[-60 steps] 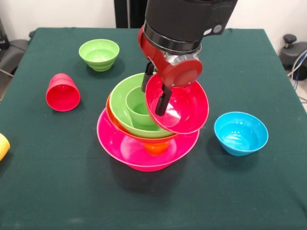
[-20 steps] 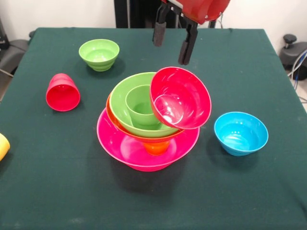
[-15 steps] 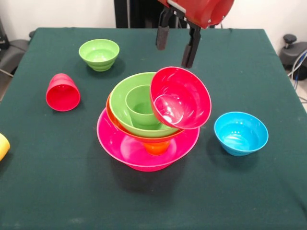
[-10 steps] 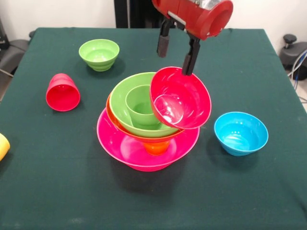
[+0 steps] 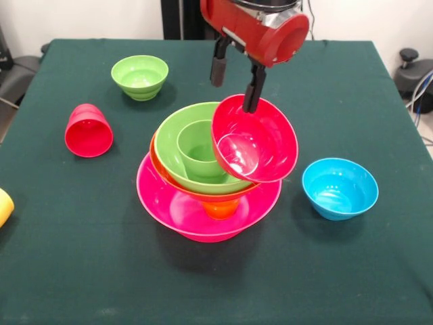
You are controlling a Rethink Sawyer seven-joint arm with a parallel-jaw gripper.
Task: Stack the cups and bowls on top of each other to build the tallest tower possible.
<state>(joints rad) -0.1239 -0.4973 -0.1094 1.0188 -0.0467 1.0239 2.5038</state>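
Red small bowl (image 5: 255, 140) sat tilted on the tower (image 5: 210, 177), leaning on the 3 o'clock rim of the large green bowl (image 5: 177, 150), mouth facing the camera, not nested. Tower from bottom: very large pink bowl (image 5: 166, 201), orange cup (image 5: 220, 208) showing under the large orange bowl (image 5: 157, 157), then the large green bowl with green cup (image 5: 197, 150) upright inside it. Gripper (image 5: 235, 84) hung just above the red bowl's 12 o'clock rim, fingers (image 5: 218, 69) spread apart, nothing held; one fingertip looked near or touching that rim, couldn't tell which.

Loose pieces: small green bowl (image 5: 140, 76) at 10 o'clock from the tower, red cup (image 5: 88, 131) on its side at 9 o'clock, small blue bowl (image 5: 339, 187) at 3 o'clock, yellow cup (image 5: 5, 206) cut off at the left edge, all on the green table (image 5: 81, 271).

Judged step: fixing the red bowl's seat rather than fetching a new piece. Next move likely needed a grip or nudge on the upper rim to level it over the green cup. Risk: a push could slide it off toward 3 o'clock.
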